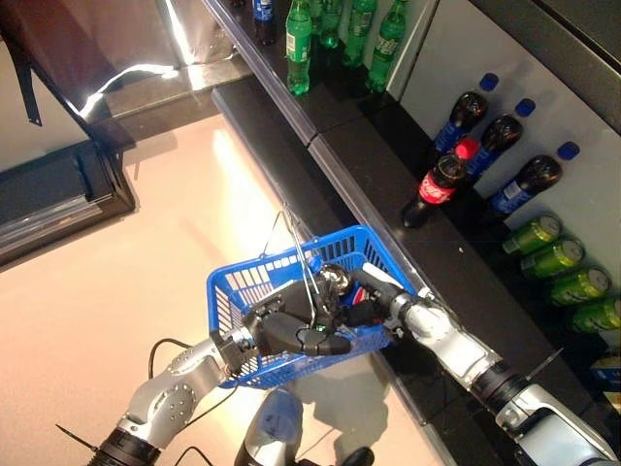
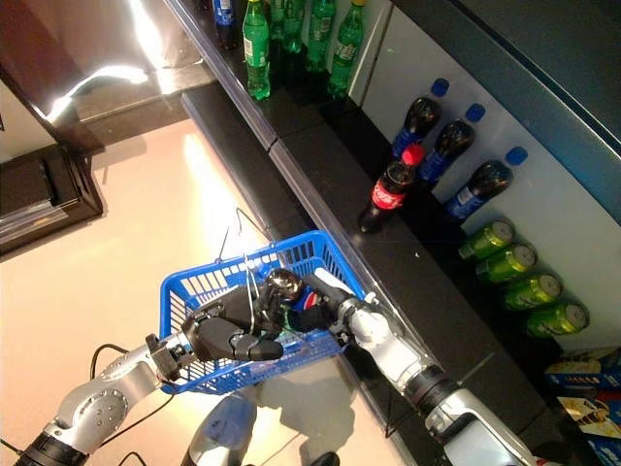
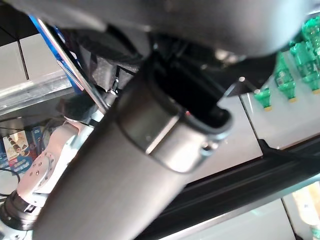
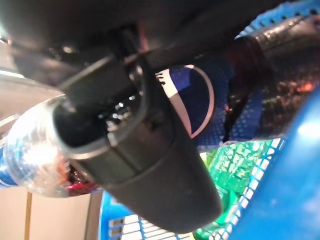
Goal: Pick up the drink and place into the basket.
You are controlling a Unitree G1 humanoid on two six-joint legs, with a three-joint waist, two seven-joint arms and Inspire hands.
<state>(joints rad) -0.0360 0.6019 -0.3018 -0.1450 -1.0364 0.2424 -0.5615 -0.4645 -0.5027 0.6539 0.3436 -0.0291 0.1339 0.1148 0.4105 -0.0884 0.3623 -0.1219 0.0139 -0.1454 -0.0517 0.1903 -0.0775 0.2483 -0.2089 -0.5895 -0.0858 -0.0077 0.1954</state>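
Curling around a dark cola bottle (image 4: 210, 100), the right hand (image 2: 335, 296) holds it inside the blue basket (image 2: 194, 291), above a green bottle (image 4: 225, 170). The left hand (image 2: 228, 335) grips the wire handle (image 2: 254, 291).

Blue basket (image 2: 204, 287), left hand (image 2: 231, 335) gripping handle, right hand (image 2: 325, 296) holding cola bottle (image 2: 296, 295)

bottle (image 2: 309, 296) in basket (image 2: 209, 283), shelf (image 2: 408, 252) right
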